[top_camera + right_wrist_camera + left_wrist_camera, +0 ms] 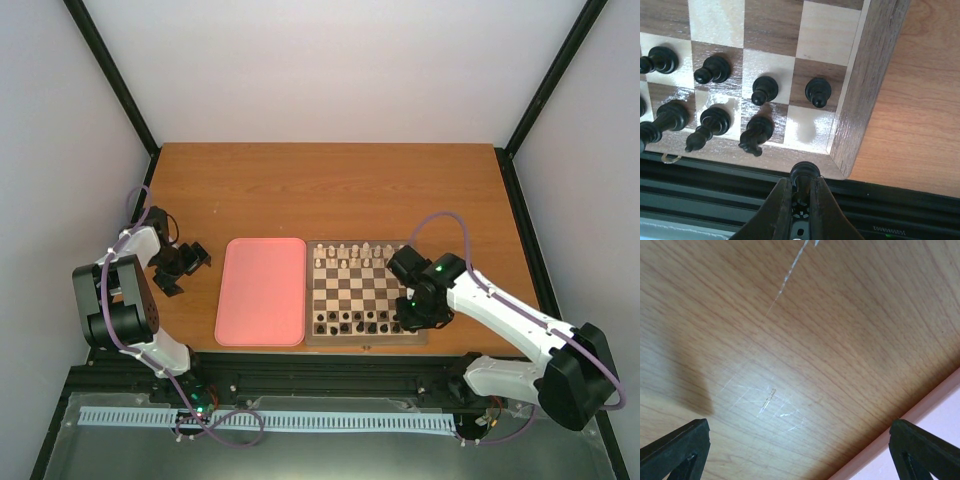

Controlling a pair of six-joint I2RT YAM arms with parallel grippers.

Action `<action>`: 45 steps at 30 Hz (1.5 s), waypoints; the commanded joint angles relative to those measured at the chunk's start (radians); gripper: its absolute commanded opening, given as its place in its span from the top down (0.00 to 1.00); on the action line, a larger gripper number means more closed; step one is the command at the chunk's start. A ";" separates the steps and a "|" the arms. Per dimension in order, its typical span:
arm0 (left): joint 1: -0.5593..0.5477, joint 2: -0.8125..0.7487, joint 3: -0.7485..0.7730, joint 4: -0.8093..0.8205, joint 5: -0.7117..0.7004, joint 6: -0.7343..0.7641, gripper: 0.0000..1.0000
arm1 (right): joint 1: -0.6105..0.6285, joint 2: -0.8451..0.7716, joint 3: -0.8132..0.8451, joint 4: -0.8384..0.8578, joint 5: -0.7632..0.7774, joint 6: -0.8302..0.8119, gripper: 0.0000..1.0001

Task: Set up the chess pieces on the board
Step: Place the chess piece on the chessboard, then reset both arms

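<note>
The wooden chessboard (363, 291) lies at the table's near middle. Cream pieces (345, 251) stand on its far rows and dark pieces (350, 320) on its near rows. My right gripper (412, 318) hangs over the board's near right corner, shut on a dark chess piece (805, 172). In the right wrist view the held piece is above the board's near border (765, 157), just below an empty light corner square (810, 127). Several dark pieces (762, 90) stand beside it. My left gripper (185, 262) is open and empty over bare table, its fingertips (677, 447) wide apart.
A plain pink tray (262, 291) lies left of the board; its edge shows in the left wrist view (935, 405). The table's near edge and a black rail (900, 210) run just below the board. Black frame posts stand at the back corners.
</note>
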 commanded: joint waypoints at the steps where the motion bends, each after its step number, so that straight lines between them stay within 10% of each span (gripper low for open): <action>1: -0.004 -0.001 -0.002 0.002 -0.011 0.015 0.00 | -0.027 -0.003 -0.029 0.068 -0.008 0.011 0.91; 38: -0.004 0.022 0.011 -0.002 -0.020 0.014 0.00 | -0.063 0.049 -0.045 0.099 0.013 -0.004 0.77; 45: -0.004 0.014 0.016 -0.008 -0.017 0.014 0.00 | -0.063 -0.010 0.109 -0.027 0.055 0.003 0.57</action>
